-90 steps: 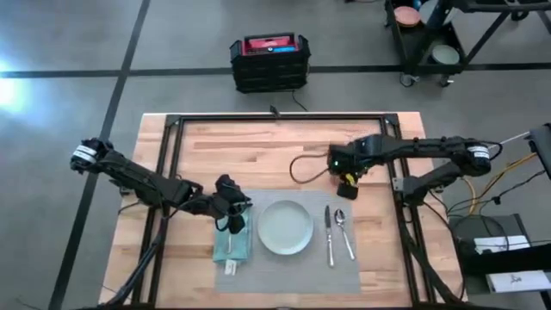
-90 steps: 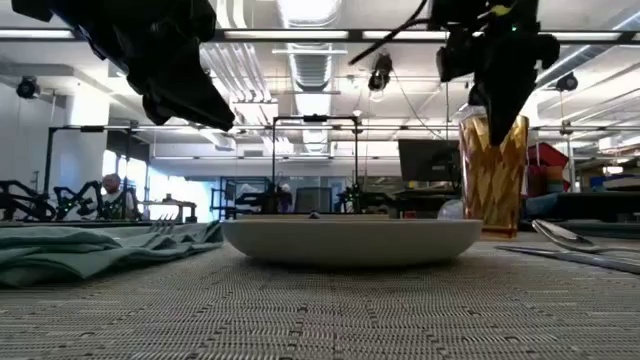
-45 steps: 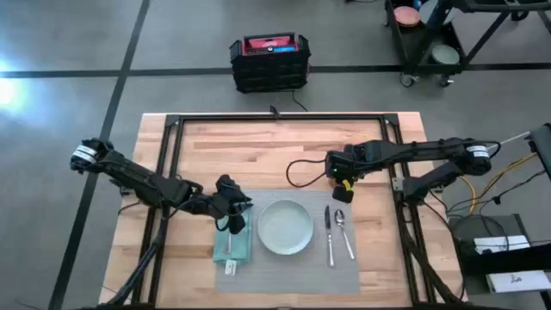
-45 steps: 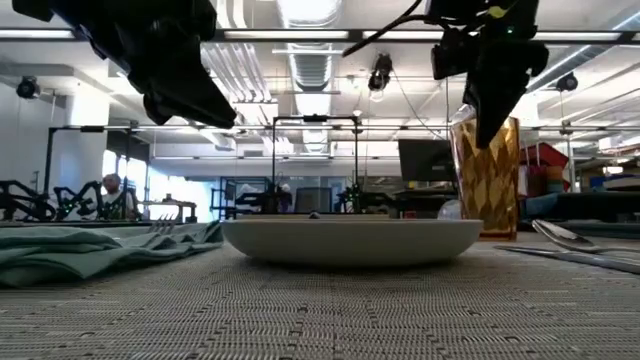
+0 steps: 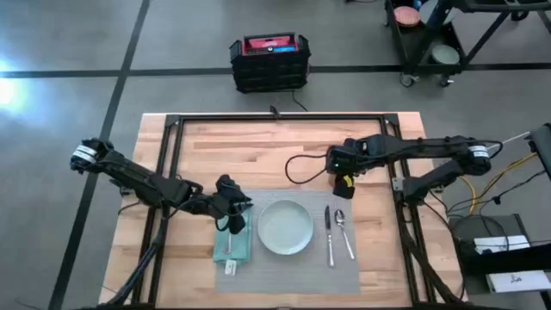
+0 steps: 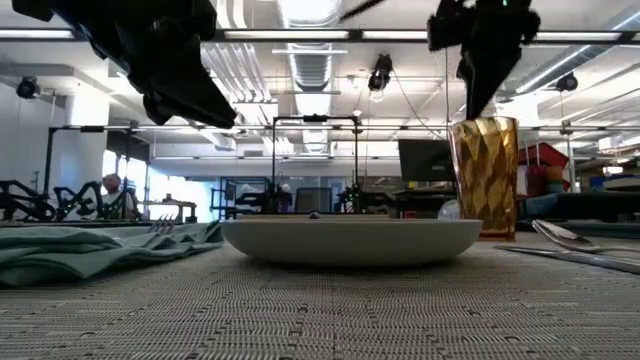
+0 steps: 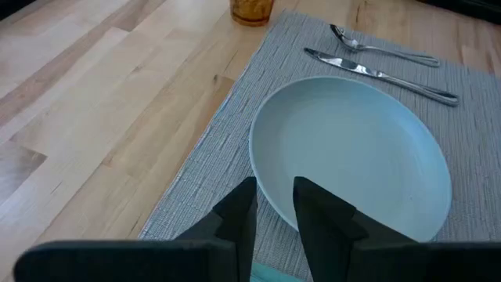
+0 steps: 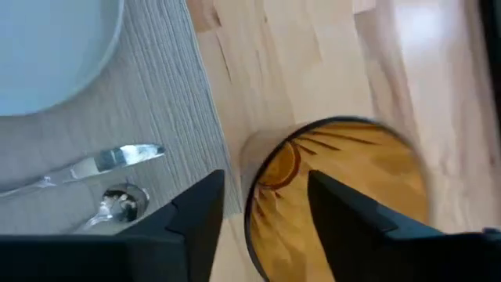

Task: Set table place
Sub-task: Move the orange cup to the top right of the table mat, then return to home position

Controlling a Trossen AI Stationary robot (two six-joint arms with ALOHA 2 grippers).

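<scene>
The right jaws [image 6: 478, 75] hang spread apart and hold nothing, directly above the amber faceted glass [image 6: 487, 176], with clear air between the fingers and its rim. In the right wrist view the two dark fingers [image 8: 197, 215] sit to either side of the glass's rim, one outside the glass and one over its open mouth, without touching it. The glass stands upright on bare wood, just beyond the placemat's [image 5: 288, 267] far right corner, at 1 o'clock from the plate [image 5: 286, 227].

The left jaws [image 5: 234, 215] hover over the teal napkin [image 5: 232, 245] at 9 o'clock from the plate. They are open by a narrow gap and hold nothing; the left wrist view shows the fingers [image 7: 236, 213] just above the plate's near rim.

The placemat lies flat at the near middle of the counter [image 5: 232, 146], its near edge close to the counter's near edge. The plate sits at its centre. At 3 o'clock from it, a knife [image 5: 328, 234] and spoon [image 5: 343, 229] lie side by side, apart from each other and from the plate. A fork [image 5: 230, 251] rests on the napkin.

From the placemat's far edge to the 12 o'clock side runs a wide stretch of bare wood, crossed by the right arm and its cable [image 5: 301, 170].
</scene>
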